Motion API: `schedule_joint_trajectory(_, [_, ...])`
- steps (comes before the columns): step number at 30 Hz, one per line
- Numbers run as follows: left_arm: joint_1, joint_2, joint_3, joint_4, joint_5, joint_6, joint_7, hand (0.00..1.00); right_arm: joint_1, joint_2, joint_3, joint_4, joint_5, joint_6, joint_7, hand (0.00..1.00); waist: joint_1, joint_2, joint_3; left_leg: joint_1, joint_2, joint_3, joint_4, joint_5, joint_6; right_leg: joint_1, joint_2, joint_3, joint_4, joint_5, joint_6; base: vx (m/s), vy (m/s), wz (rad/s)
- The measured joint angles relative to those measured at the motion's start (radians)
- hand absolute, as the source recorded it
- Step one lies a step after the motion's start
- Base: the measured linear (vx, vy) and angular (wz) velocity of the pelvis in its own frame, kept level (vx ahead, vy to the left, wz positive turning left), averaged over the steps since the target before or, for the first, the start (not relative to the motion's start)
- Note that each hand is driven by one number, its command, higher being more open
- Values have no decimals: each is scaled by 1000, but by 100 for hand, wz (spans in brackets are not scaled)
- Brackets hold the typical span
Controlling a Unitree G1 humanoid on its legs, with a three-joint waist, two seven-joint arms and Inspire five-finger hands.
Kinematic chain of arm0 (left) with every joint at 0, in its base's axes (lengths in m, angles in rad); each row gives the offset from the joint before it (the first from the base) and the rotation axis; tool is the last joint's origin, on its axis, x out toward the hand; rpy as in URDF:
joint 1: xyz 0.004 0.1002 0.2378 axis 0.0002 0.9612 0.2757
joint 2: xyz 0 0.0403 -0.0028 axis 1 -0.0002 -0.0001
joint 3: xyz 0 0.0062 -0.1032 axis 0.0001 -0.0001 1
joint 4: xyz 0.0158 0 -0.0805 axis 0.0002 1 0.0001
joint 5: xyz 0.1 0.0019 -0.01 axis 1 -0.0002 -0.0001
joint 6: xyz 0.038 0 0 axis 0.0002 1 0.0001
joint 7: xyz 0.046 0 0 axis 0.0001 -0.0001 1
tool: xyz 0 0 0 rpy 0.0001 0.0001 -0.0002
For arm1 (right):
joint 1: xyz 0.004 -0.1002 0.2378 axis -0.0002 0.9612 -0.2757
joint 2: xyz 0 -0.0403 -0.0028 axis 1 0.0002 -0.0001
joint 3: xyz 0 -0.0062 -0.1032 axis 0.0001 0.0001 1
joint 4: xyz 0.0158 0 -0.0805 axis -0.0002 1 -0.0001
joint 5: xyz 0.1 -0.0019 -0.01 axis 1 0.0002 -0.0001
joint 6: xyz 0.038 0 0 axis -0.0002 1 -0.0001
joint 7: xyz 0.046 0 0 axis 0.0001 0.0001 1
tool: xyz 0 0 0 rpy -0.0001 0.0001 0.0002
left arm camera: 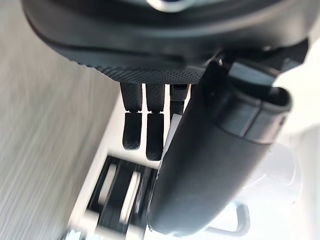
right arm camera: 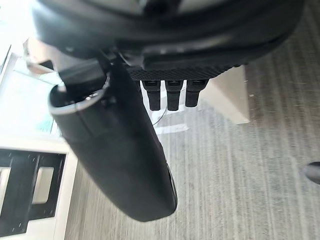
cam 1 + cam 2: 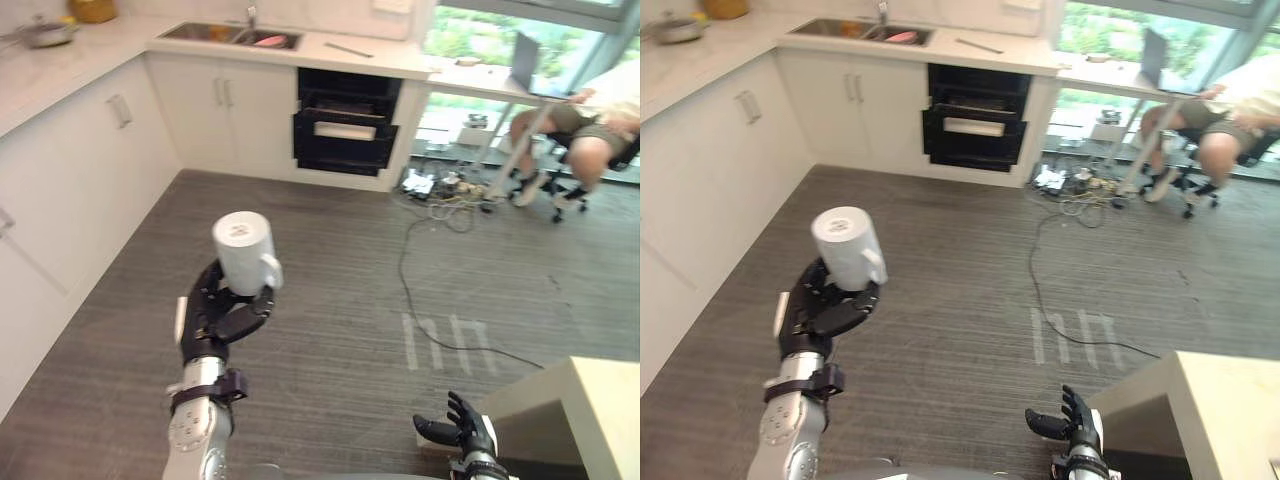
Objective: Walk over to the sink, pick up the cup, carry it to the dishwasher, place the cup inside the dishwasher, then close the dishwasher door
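You've got left hand (image 3: 212,318) fingers (image 3: 245,316) curled round the white cup (image 3: 243,250) over grey plank floor (image 3: 330,250), right hand (image 3: 466,432) slack-fingered beside a beige table (image 3: 590,395), dishwasher (image 3: 343,122) far ahead under the counter (image 3: 370,55), sink (image 3: 230,35) alongside it.

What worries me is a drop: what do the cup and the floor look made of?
The cup, gripped in the left hand, is plain white, smooth, with a faint sheen and a moulded loop handle: glazed ceramic or hard plastic, the look leaves it open. The floor is matt grey with fine streaks, probably wood-look vinyl or laminate, possibly low carpet.
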Motion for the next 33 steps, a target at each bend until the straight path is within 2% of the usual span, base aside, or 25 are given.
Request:
schedule_joint_trajectory(1, [0,-2,19,-2,-10,-3,7,30,-17,-24,-5,1,0,0,-5,90,4,15,11,-29,48,80,54,-4,6,1,-1,-26,-1,-2,4,29,126,62])
schedule_joint_trajectory(2, [2,-5,30,-5,-15,-3,8,30,-40,-49,-6,8,-2,0,-8,90,18,26,28,-46,52,86,93,-25,-7,1,-8,-30,7,-9,20,24,210,46])
schedule_joint_trajectory(4, [11,-5,35,-6,-15,-3,8,30,-59,-59,-12,11,-15,0,-10,90,24,27,39,-63,41,82,145,-67,-3,-2,-31,-31,39,-40,34,19,180,17])
schedule_joint_trajectory(7, [25,-5,18,-18,-15,-2,1,30,-64,-58,-27,10,-37,0,-10,90,16,9,50,-67,-23,74,269,-189,18,-12,-129,-26,204,-154,84,101,290,30])
schedule_joint_trajectory(9, [25,-1,-14,-45,-14,-1,1,30,-58,-52,-21,-10,-39,8,-12,90,5,-4,69,-59,-71,63,312,-245,50,-136,-188,81,509,-120,-2,228,342,36])
schedule_joint_trajectory(10, [24,3,-32,-67,-13,3,1,30,-53,-45,-19,-16,-40,14,-12,90,-3,3,73,-41,-84,53,310,-258,61,-202,-182,167,644,-44,-69,268,300,45])
schedule_joint_trajectory(11, [24,7,-60,-97,-12,1,1,30,-48,-31,-17,-24,-42,18,-12,90,-15,13,87,-4,-91,28,300,-272,84,-281,-156,250,789,9,-33,290,263,44])
schedule_joint_trajectory(12, [18,7,-70,-98,-12,-3,0,30,-40,-23,-17,-35,-43,19,-12,90,-20,17,88,12,-93,17,293,-281,93,-304,-129,268,813,-35,-14,309,185,40])
schedule_joint_trajectory(13, [7,16,-84,-99,-12,-7,0,30,-27,-6,-17,-71,-50,19,-12,90,-21,13,87,52,-97,11,261,-292,103,-350,-69,272,799,-96,-18,349,162,24])
schedule_joint_trajectory(15, [-9,39,-102,-88,-12,-9,0,30,-26,4,-15,-109,-51,15,-14,90,-25,12,86,119,-116,4,180,-290,96,-411,12,241,646,-125,-23,392,153,25])
schedule_joint_trajectory(16, [-22,49,-120,-77,-12,-9,-6,30,-25,1,-15,-127,-55,15,-18,90,-39,12,85,161,-136,-18,123,-283,89,-443,58,217,493,-116,-16,455,139,74])
schedule_joint_trajectory(17, [-45,53,-134,-57,-12,-10,-11,30,-24,-5,-16,-135,-57,14,-24,90,-61,8,83,202,-161,-54,69,-280,90,-460,90,223,325,-67,-17,617,149,92])
schedule_joint_trajectory(18, [-60,48,-142,-42,-12,-10,-11,30,-26,-11,-18,-136,-58,15,-28,90,-73,8,83,227,-169,-78,48,-281,91,-466,107,240,287,3,-30,734,126,120])
schedule_joint_trajectory(19, [-81,31,-154,-8,-11,-11,-13,30,-24,-25,-20,-136,-59,16,-35,90,-90,35,77,274,-161,-117,13,-284,85,-468,150,269,284,87,-60,672,92,89])
schedule_joint_trajectory(20, [-83,-5,-167,4,-11,-6,-12,30,-26,-41,-19,-147,-60,21,-36,90,-88,87,65,280,-125,-145,18,-276,69,-448,159,248,305,94,-62,702,110,72])
schedule_joint_trajectory(21, [-85,-21,-172,3,-11,-6,-12,30,-24,-39,-17,-165,-61,26,-36,90,-84,96,75,292,-121,-150,34,-255,41,-444,149,223,346,90,-68,684,85,71])
schedule_joint_trajectory(22, [-92,-52,-180,9,-12,-2,-12,30,-6,-41,-7,-213,-66,26,-36,90,-106,83,106,300,-140,-148,140,-187,31,-459,120,170,519,42,-115,755,-13,88])
schedule_joint_trajectory(23, [-87,-69,-197,17,-13,-6,-14,30,35,-44,4,-268,-68,17,-34,90,-103,131,83,225,-85,-121,375,-134,17,-426,187,141,466,-5,-104,568,-117,98])
schedule_joint_trajectory(24, [-85,-70,-201,0,-13,-6,-16,30,59,-35,13,-309,-68,15,-36,90,-96,130,77,175,-67,-109,517,-65,20,-379,214,113,346,47,-126,382,-193,40])
schedule_joint_trajectory(25, [-78,-71,-205,-17,-13,-18,-28,30,79,-46,39,-353,-67,8,-43,90,-77,124,84,118,-14,-51,687,55,47,-325,233,91,300,15,-189,395,-127,-11])
schedule_joint_trajectory(26, [-73,-71,-214,-28,-14,-19,-32,30,72,-46,45,-359,-65,1,-42,90,-57,173,64,27,75,-25,842,3,48,-255,279,110,239,-2,-196,686,-57,-20])
schedule_joint_trajectory(29, [-84,-49,-226,-45,-14,-19,-52,30,40,-7,64,-360,-60,1,-50,90,-24,134,88,-127,115,35,846,-126,68,-75,273,154,106,-24,-199,627,15,-15])
schedule_joint_trajectory(31, [-84,-45,-226,-48,-15,-19,-54,30,0,-8,67,-335,-57,-7,-50,90,-6,97,98,-225,45,30,549,-174,44,48,230,196,10,-45,-183,595,108,-27])
schedule_joint_trajectory(32, [-85,-43,-224,-47,-15,-19,-54,30,-18,-12,64,-313,-57,-10,-51,90,-5,87,103,-237,14,9,440,-164,31,70,214,206,-1,-57,-173,553,184,-39])
schedule_joint_trajectory(33, [-83,-40,-220,-47,-14,-19,-52,30,-51,-22,49,-260,-57,-10,-53,90,4,85,103,-249,-40,-54,201,-105,-6,105,188,241,-11,-87,-155,538,245,-63])
